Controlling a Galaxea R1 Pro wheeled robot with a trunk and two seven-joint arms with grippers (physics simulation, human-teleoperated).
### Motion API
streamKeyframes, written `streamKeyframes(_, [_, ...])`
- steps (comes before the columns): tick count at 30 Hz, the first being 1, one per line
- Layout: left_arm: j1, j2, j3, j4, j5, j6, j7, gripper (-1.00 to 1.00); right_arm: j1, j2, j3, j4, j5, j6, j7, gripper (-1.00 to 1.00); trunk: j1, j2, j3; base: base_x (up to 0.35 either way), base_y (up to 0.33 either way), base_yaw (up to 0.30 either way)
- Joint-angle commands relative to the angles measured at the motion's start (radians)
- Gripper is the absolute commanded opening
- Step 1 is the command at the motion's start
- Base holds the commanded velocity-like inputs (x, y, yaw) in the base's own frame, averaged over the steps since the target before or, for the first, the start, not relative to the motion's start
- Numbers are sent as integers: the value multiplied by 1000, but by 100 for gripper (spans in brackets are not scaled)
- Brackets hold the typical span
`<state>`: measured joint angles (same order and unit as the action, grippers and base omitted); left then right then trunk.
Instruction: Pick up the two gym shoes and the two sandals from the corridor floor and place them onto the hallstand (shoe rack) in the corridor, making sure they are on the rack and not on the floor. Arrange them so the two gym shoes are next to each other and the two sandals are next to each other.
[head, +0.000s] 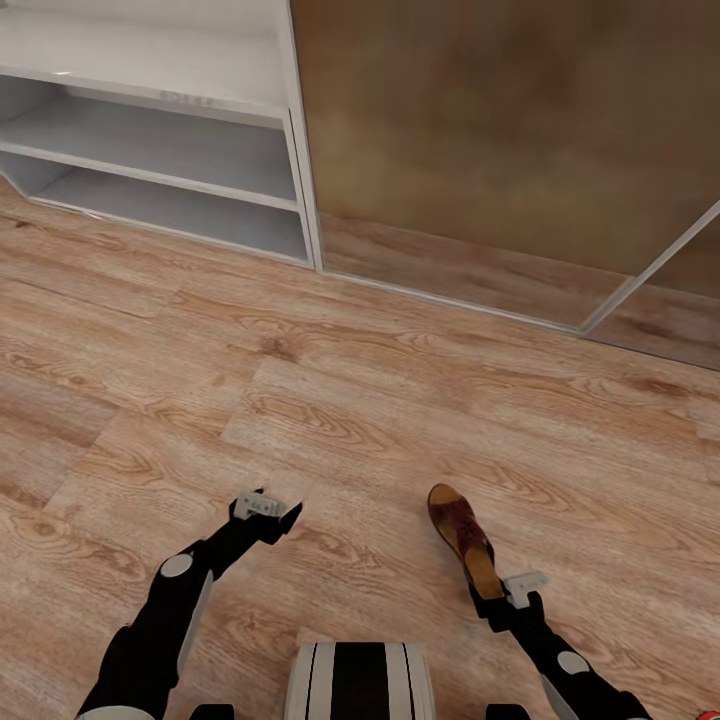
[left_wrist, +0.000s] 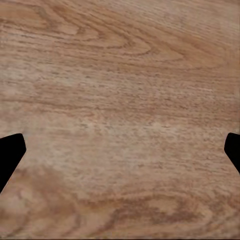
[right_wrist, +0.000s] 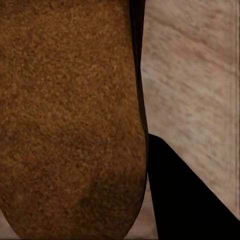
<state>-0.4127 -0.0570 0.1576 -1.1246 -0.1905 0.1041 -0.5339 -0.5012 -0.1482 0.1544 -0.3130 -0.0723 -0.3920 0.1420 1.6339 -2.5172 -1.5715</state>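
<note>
head view: the right gripper (head: 487, 592) is clenched on one dark brown leather slip-on sandal with a tan wedge sole (head: 462, 537). jaws closed on its heel end, and the toe points away from the robot toward the wall. i cannot tell whether the sandal is clear of the floor or touching it. right wrist view: the sandal (right_wrist: 70, 120) sits close against the camera, a grainy brown surface, with one dark finger (right_wrist: 185, 200) alongside it and floor planks beyond.

the left gripper (head: 270, 517) hovers over the light brown wood-grain plank floor (head: 400, 400), well apart from the sandal. left wrist view: jaws released, two dark fingertips (left_wrist: 10, 155) at opposite edges of the picture, bare planks (left_wrist: 120, 120) between them, nothing held.

the pale grey-white shoe rack (head: 160, 150) stands at the far left against the wall, bench top and two low open shelves visible. beside it, a brown wood-look panel with a thin pale frame (head: 500, 130) runs along the wall.
</note>
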Motion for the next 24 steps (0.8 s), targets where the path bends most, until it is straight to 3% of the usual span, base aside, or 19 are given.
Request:
streamKeyframes(1, [5, 0, 10, -2, -4, 6, -3, 100, 0, -2, 5, 3, -11, -2, 5, -100, 0, 0, -1, 0, 0, 0])
streamKeyframes(7, [39, 5, 44, -2, -3, 4, 23, 100, 0, -6, 5, 26, -12, -3, 4, -100, 0, 0, -1, 0, 0, 72])
streamKeyframes(19, [105, 5, 111, -4, -3, 2, 27, 100, 0, -5, 6, 33, -12, -3, 4, -100, 0, 0, -1, 0, 0, 255])
streamKeyframes(20, [106, 5, 203, -5, -3, 2, 27, 100, 0, -6, 6, 33, -12, -4, 4, -100, 0, 0, -1, 0, 0, 223])
streamKeyframes(24, [106, 5, 204, -6, -3, 2, 27, 100, 0, -6, 5, 35, -12, -4, 3, -100, 0, 0, -1, 0, 0, 106])
